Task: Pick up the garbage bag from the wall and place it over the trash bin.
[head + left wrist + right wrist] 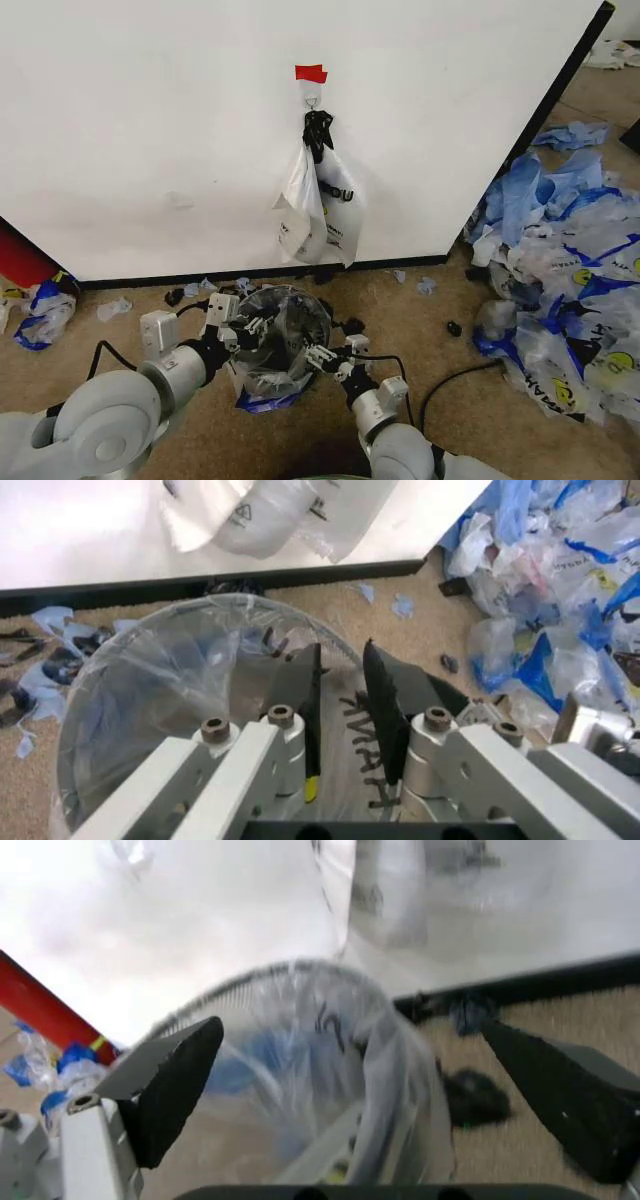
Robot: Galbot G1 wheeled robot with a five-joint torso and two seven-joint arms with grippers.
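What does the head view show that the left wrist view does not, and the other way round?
Head view, not left wrist: the red tape, the hook and the dark knotted top of the hanging bags; also the right pincer at the trash bin rim. Left wrist, not head: a clear view of the dark lettering on the garbage bag lining the bin, seen close by the left pincer. Both: the wall, the hanging bags' lower part, the lined bin, the bag pile on the floor.

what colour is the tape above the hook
Red tape, clearest in the head view.
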